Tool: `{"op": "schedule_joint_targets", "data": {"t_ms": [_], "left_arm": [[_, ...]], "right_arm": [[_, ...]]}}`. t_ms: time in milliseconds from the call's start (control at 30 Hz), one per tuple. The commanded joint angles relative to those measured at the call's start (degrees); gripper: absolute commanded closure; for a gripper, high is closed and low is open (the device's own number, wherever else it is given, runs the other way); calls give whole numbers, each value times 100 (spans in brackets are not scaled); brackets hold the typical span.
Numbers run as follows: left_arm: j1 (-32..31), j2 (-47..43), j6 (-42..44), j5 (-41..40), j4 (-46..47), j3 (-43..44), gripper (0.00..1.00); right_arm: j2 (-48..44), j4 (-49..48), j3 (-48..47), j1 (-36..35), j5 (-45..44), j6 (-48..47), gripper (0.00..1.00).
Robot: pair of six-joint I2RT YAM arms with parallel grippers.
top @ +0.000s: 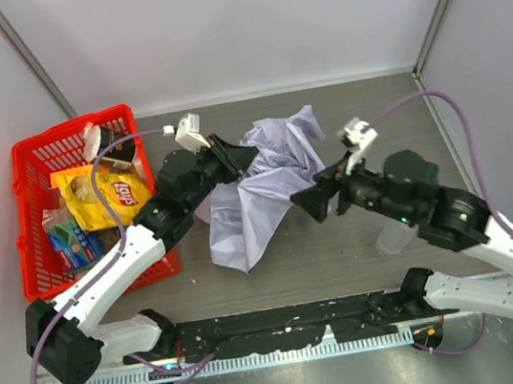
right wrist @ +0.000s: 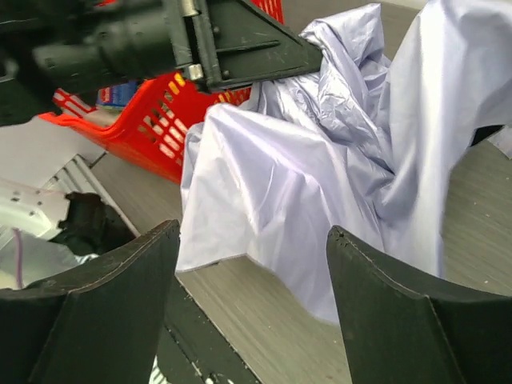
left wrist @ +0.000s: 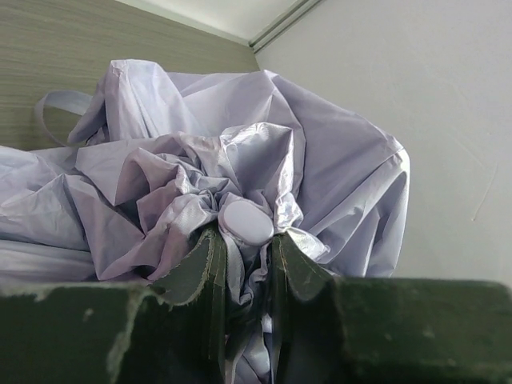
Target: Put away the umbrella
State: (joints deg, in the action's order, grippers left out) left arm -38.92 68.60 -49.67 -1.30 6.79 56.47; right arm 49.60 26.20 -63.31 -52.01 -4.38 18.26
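While the basket (top: 25,159) waits far left, likely the stowing place, the left claw (top: 237,161) pinches the bunched canopy of the umbrella (top: 266,190), seemingly to gather it. The umbrella hangs above mid-table (top: 364,263), and the right claw (top: 307,206) gapes wide just beside its right edge, holding nothing.

Grey wood-grain table (top: 343,256) boxed in by plain white walls (top: 212,25); lighting seems soft and even
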Motion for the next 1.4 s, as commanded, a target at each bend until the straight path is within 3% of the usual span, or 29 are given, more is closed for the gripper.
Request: {"op": "schedule_joint_targets", "data": {"t_ms": [0,67,100,133,167,300,333,733,900,967,1033,1200,1300,1367], "left_arm": [[86,-14,-148,-29,-141,645,100],[104,39,-183,103,-169,681,100],[112,31,-166,330,-47,647,100],[104,5,-122,384,50,594,100],[104,-39,-96,368,77,550,100],[112,-145,97,183,60,462,100],[112,-145,167,183,25,488,100],[112,-303,669,-345,-283,699,100],[104,-470,836,-476,-283,690,100],[104,-549,845,-608,-239,664,100],[104,-637,731,-844,-291,673,100],[147,-769,284,-820,-135,550,100],[480,-638,-489,13,295,401,100],[674,-489,-920,759,621,330,100]], "right_arm": [[-408,447,117,7,550,-540,22],[-321,868,-110,-2,-620,-335,25],[-276,1366,-373,6,-2070,-88,30],[-180,1614,-506,7,-2615,575,42],[-153,2034,-672,7,-3116,860,46],[-197,2170,-428,15,-2963,2206,43],[-145,2223,-419,15,-3015,2460,47],[1042,1819,-401,59,-2937,2296,48],[1104,1749,-51,173,-3235,2331,66],[964,1774,142,269,-3349,2340,88],[569,1697,440,270,-3455,2419,98],[-1431,-251,1793,279,-2008,1752,99],[-2506,-2356,3039,279,-295,1619,97],[-3008,-3099,3428,270,637,1733,86]]}}
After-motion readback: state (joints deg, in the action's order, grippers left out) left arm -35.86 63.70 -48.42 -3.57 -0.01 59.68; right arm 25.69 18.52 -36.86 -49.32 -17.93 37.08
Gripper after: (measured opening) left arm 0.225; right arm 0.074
